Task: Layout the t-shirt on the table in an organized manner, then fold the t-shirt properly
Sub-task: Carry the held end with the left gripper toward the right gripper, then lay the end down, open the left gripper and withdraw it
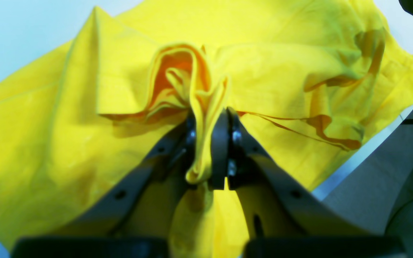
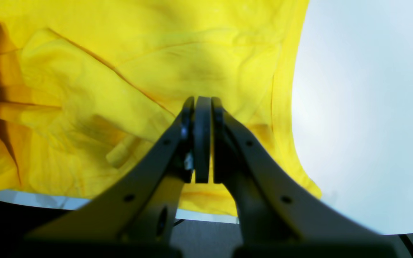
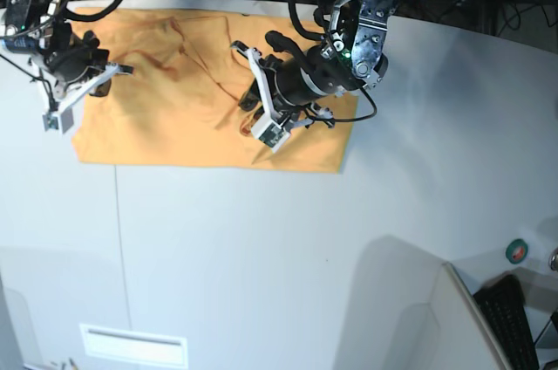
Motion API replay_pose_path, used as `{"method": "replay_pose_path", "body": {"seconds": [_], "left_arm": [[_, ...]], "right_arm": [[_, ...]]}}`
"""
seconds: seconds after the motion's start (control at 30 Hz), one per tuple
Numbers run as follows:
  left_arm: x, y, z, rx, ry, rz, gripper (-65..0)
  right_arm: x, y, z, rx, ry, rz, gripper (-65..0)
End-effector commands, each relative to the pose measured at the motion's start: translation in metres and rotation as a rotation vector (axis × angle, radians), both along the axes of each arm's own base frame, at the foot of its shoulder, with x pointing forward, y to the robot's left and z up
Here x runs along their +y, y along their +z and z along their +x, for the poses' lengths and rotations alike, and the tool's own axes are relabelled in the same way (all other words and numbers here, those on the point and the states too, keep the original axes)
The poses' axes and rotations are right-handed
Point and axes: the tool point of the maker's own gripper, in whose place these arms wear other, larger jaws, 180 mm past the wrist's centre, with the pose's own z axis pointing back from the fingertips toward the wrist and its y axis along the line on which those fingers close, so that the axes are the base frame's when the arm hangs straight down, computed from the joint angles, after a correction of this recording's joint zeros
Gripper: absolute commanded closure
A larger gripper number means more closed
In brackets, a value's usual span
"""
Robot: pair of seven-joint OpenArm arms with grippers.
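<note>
Your left gripper (image 1: pixel 208 143) is clamped on a bunched pleat of the t-shirt (image 3: pixel 174 117), the cloth squeezed between the two pads and spilling out above and below them. Your right gripper (image 2: pixel 202 139) sits with its pads pressed flat together and no cloth between them that I can see; it hangs over the shirt's edge near bare table (image 3: pixel 261 248). The shirt itself lies spread across the far part of the table, mostly flat toward the near hem but rumpled in the middle where you hold it, with deep creases running out from the pinch.

You look to be laying it out, not folding yet. That pinch takes in several layers, so I'd judge a hard pull would drag the whole body along rather than smooth one panel. Lift only enough to free the folds, draw outward toward the shirt's own side, and keep the cloth low so it settles flat. The right gripper holds nothing, so nothing anchors the opposite edge; consider pressing it down there or taking a hem corner before you tug. Watch that creased ridge in the wrist view: if it tightens, ease off.
</note>
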Motion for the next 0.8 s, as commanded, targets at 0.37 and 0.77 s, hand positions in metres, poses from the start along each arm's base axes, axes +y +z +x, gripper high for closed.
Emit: {"method": "replay_pose_path", "body": {"seconds": [0.37, 0.77], "left_arm": [[-0.009, 0.014, 0.011, -0.041, 0.0, -0.044, 0.0], [-0.026, 0.017, 0.006, -0.05, -0.062, -0.047, -34.1]], "right_arm": [[-0.002, 0.007, 0.007, -0.034, 0.001, -0.005, 0.0], [0.0, 0.007, 0.007, -0.034, 0.004, -0.002, 0.0]]}}
